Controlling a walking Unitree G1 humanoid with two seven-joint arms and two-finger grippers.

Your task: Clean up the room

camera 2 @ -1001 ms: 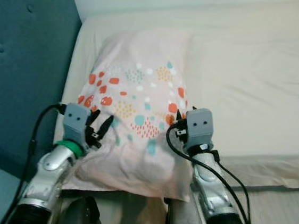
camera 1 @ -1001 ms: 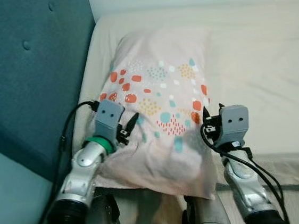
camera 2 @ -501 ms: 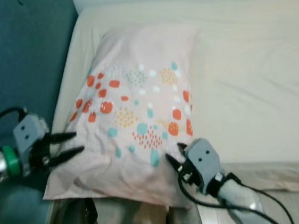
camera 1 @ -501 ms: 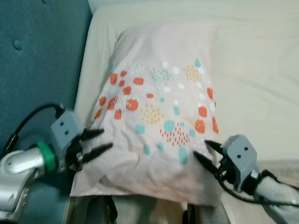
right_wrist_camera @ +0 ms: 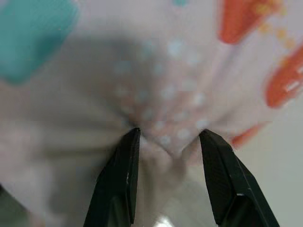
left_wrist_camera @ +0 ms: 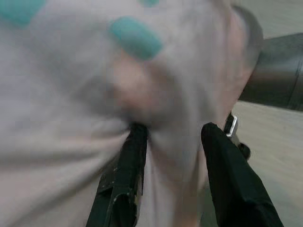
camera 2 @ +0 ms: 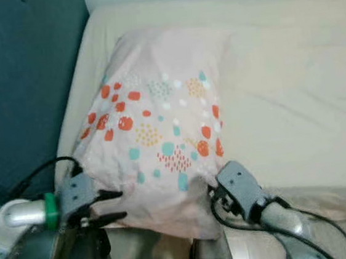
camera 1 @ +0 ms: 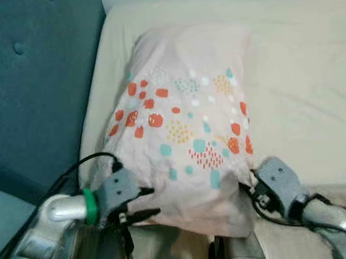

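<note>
A teal headboard [camera 1: 26,89] stood at the left of the cream bed [camera 1: 304,78]. The left gripper [camera 1: 145,203] pressed into the near left corner of the pillow [camera 1: 184,122], its fingers [left_wrist_camera: 130,170] spread apart with fabric bunched between them. The pillow, pale pink with orange and teal spots, lay on the bed beside the headboard. At its near right corner, the right gripper [right_wrist_camera: 165,142] likewise had its fingers parted, pushing into the cloth.

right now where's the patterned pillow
The patterned pillow lies at the left end of the bed, beside the teal headboard, its near edge between the left gripper and right gripper.
</note>
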